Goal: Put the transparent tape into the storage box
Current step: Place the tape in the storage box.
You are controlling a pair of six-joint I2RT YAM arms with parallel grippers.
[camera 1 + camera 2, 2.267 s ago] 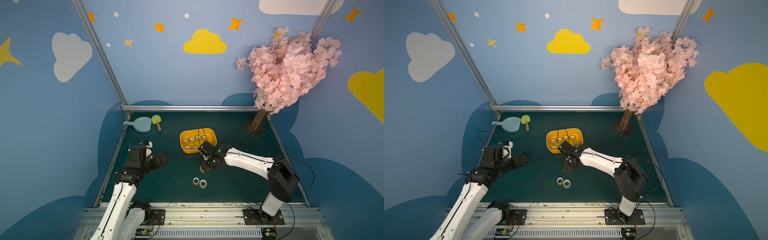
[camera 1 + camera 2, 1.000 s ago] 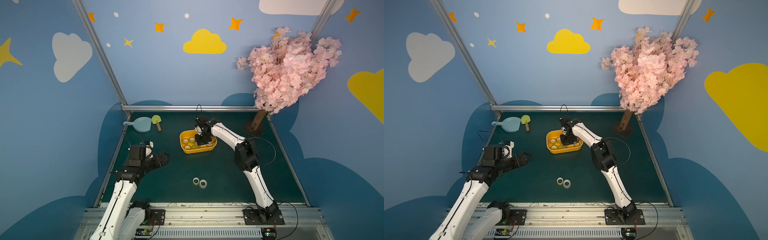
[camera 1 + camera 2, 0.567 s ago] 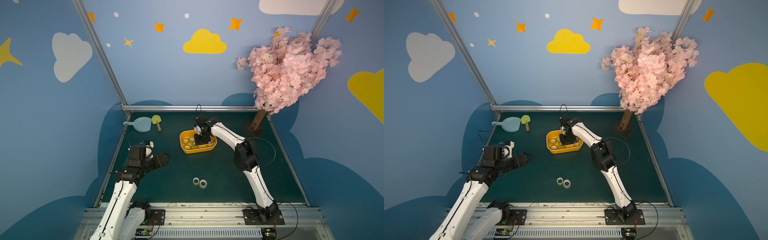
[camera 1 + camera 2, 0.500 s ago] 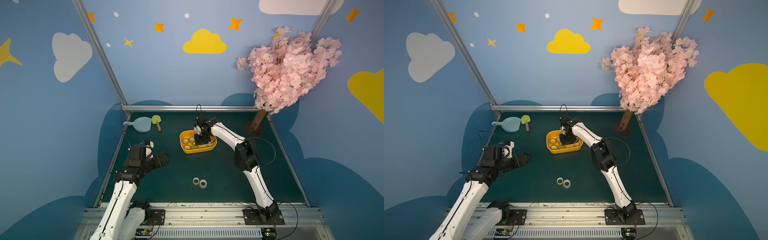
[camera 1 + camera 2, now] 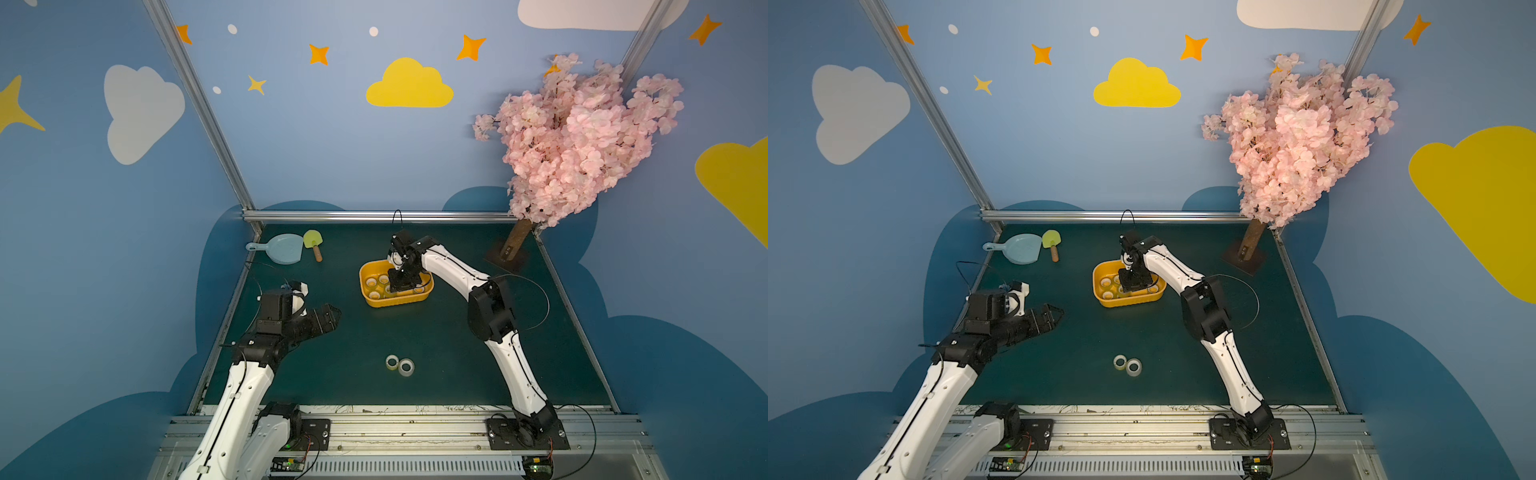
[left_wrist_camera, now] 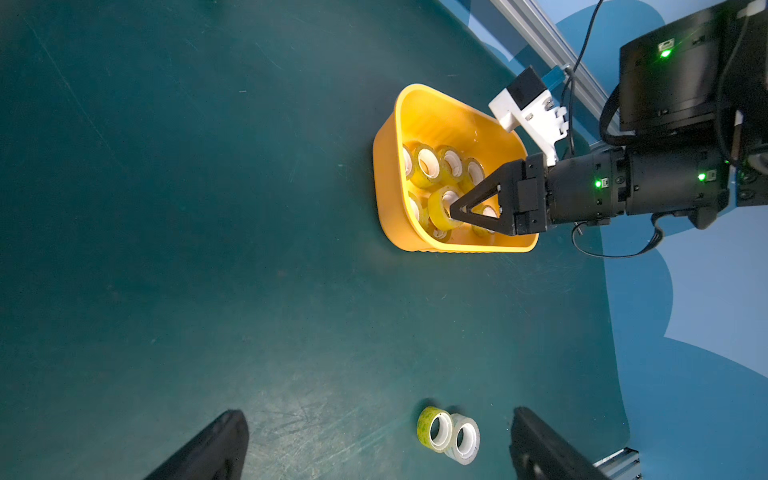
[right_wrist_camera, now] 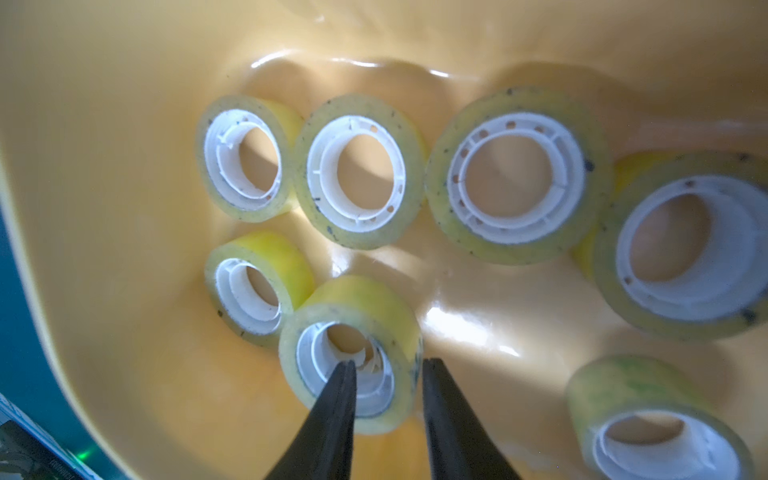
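The orange-yellow storage box (image 5: 395,302) (image 5: 1129,302) sits mid-table and holds several rolls of transparent tape. My right gripper (image 5: 393,288) (image 5: 1128,288) (image 7: 388,365) reaches down into it. It is open: one finger stands in the white core of a yellowish roll (image 7: 353,307) (image 6: 437,206) and the other just outside that roll's wall, with slack between them. The roll rests on another roll. Two more tape rolls (image 5: 399,365) (image 5: 1127,365) (image 6: 448,433) lie touching on the mat near the front. My left gripper (image 5: 329,314) (image 6: 374,457) hovers open and empty at the left.
At the back left lie a pale blue dustpan (image 5: 282,249) and a small yellow-green scoop (image 5: 312,240). A pink blossom tree (image 5: 582,137) stands on a dark base (image 5: 509,254) at the back right. Metal rails edge the green mat.
Since the earliest frames my right arm swung from the mat in front of the box up and into it. Over the last second it stayed there. The left arm has not moved.
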